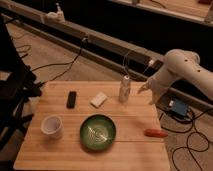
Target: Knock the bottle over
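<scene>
Bottle upright, tool beside it: the approach before the knock.

The slim whitish translucent plastic bottle (pixel 124 90) with a white cap stands upright near the far edge of the pale wooden bench (pixel 125 150), not yet toppled. The tool (pixel 144 89) on the white arm hovers just beside it on the right, apart from it; whether it is spread or pressed together I cannot tell. Judging by this, the next move is a short sideways sweep leftward into the bottle's upper half, to tip it rather than slide it. Left of the bottle lie a flat white rectangular block (pixel 99 99) and a black remote-like bar (pixel 72 99). Nearer are a green round bowl (pixel 98 132), a white cup (pixel 52 125) and a small orange-red object (pixel 156 133).
</scene>
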Robot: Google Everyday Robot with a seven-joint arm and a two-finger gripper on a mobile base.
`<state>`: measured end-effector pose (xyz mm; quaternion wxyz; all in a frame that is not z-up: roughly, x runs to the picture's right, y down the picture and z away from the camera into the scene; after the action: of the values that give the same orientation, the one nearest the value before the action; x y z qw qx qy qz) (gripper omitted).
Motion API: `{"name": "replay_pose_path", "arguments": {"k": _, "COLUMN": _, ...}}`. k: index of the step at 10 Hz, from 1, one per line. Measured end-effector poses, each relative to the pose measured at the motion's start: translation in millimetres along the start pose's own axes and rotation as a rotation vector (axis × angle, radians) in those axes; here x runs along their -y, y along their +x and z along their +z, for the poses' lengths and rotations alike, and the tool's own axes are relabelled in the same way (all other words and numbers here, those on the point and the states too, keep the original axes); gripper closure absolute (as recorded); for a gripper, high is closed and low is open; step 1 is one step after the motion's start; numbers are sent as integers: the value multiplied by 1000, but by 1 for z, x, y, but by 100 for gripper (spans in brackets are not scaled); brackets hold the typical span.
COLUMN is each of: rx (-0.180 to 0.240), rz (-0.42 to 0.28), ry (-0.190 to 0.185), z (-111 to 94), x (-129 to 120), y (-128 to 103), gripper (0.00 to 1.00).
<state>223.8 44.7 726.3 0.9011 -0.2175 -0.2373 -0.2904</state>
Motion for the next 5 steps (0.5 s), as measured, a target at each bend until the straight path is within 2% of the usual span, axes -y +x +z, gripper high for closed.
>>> {"name": "replay_pose_path", "arguments": {"k": 4, "rx": 0, "rz": 0, "ry": 0, "z": 0, "x": 0, "y": 0, "gripper": 47}}
{"name": "replay_pose_path", "arguments": {"k": 5, "rx": 0, "rz": 0, "ry": 0, "z": 0, "x": 0, "y": 0, "gripper": 55}}
